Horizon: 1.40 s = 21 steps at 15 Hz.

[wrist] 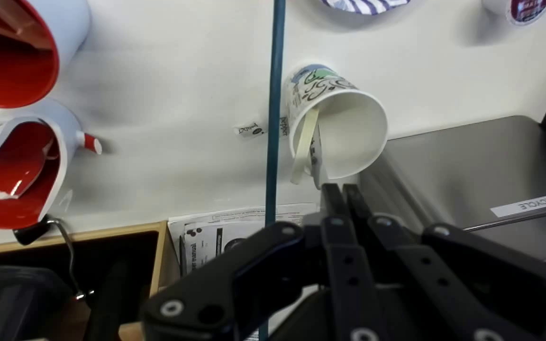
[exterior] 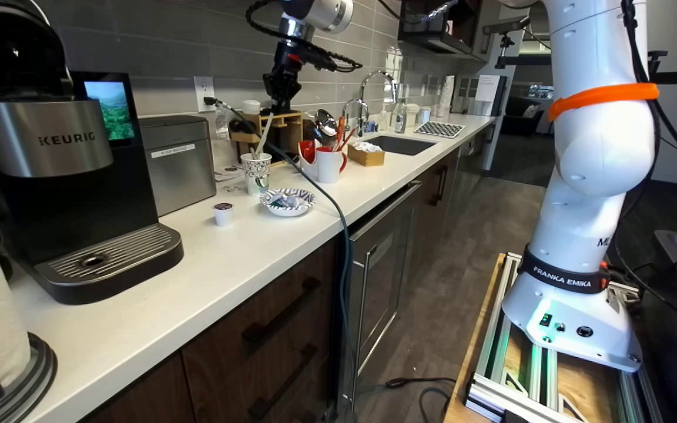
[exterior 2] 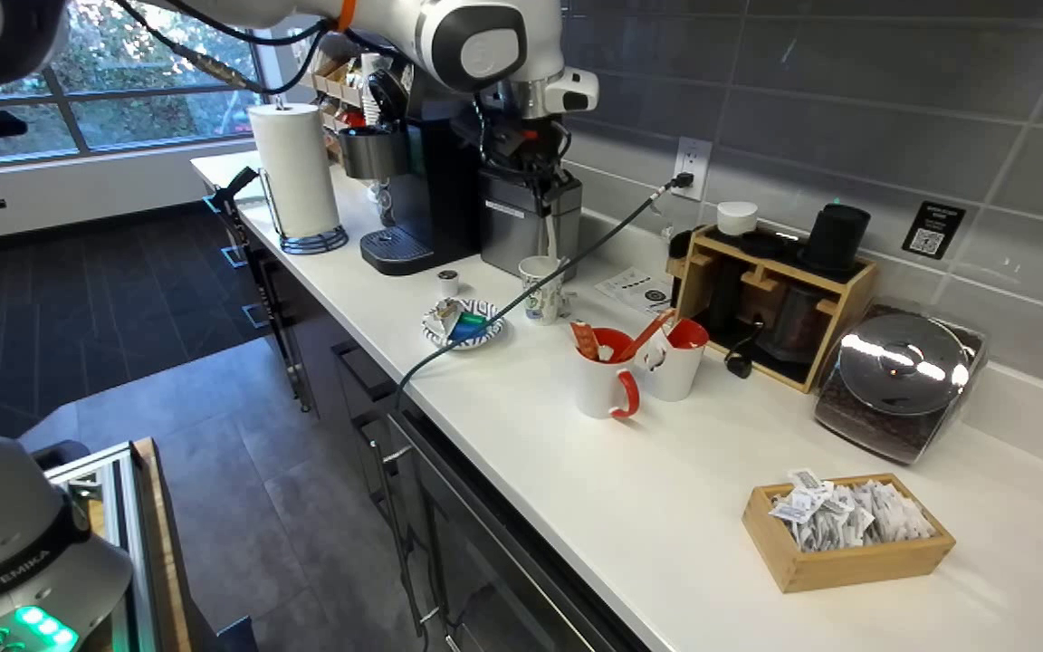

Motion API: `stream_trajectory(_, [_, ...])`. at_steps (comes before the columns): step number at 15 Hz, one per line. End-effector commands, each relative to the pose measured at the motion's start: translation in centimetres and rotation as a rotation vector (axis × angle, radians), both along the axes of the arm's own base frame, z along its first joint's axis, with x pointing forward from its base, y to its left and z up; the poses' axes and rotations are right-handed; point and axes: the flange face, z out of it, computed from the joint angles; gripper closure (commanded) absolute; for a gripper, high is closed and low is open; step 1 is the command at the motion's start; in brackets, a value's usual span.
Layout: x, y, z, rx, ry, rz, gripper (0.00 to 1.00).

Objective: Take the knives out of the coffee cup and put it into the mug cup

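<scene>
The white patterned paper coffee cup [exterior: 257,173] stands on the counter and also shows in the wrist view [wrist: 339,128]. A white plastic knife [wrist: 319,166] and a pale flat stick [wrist: 304,147] lean in it and stick out above the rim. My gripper [wrist: 341,189] is over the rim gripping the knife's upper end. Its fingers are almost together with a narrow gap, and the knife is between them. A white mug with a red inside [exterior 2: 606,385] holds red-handled utensils. A second white mug with a red inside [exterior 2: 677,360] stands close behind it.
A dark teal cable [exterior 2: 494,317] runs from the wall outlet across the counter, close to the cup. A patterned bowl [exterior: 287,200] with packets and a small coffee pod [exterior: 223,214] are near. A metal recycle bin [exterior: 177,161], coffee maker [exterior: 68,141] and wooden organizer [exterior 2: 775,299] stand around.
</scene>
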Motion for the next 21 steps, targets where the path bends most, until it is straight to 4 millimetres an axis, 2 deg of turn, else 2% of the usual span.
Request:
stream_trajectory(1, [-2.5,-2.9,2.3,0.014,0.018,0.137,0.99])
stream_trajectory(3, [-3.9,-5.1,2.9,0.046,0.013,0.202,0.99])
stream_trajectory(5, [-5.0,-8.2,2.7,0.085,0.020,0.210,0.99])
stream_trajectory(8, [-6.1,-13.1,0.7,0.066,0.087,0.104,0.99])
stream_trajectory(11, [-7.0,-16.9,-1.8,0.046,0.147,0.001,0.99])
stream_trajectory(13, [-7.4,-18.6,-2.5,0.079,0.148,-0.057,0.99])
stream_trajectory(15, [-7.7,-19.4,-2.5,0.130,0.131,-0.062,0.99])
stream_trajectory(17, [-7.9,-19.9,-2.0,0.168,0.107,-0.077,0.99])
stream_trajectory(21, [-8.9,-22.6,-0.5,0.228,0.056,-0.155,0.99])
